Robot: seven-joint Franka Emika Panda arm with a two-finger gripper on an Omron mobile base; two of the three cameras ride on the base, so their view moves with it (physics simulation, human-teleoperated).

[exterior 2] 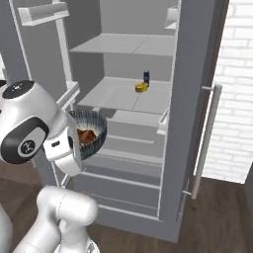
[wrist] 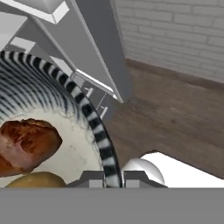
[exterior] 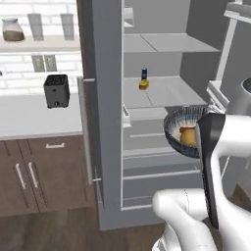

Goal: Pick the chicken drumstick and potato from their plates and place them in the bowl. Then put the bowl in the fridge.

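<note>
The fridge (exterior 2: 148,113) stands open, its doors swung wide to both sides. The middle shelf (exterior 2: 123,96) is largely bare; only a small yellow item (exterior 2: 142,87) and a dark bottle (exterior 2: 146,76) are set near its back, so room is left in front and to the left. The upper shelf (exterior 2: 128,45) is bare. The bowl (exterior 2: 94,132), held at drawer height, is kept just outside the opening.

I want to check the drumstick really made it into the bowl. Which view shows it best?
The hand view: the chicken drumstick lies large inside the bowl, beside the potato. The right base view shows a small reddish patch of it; the left base view shows the potato instead.
</note>
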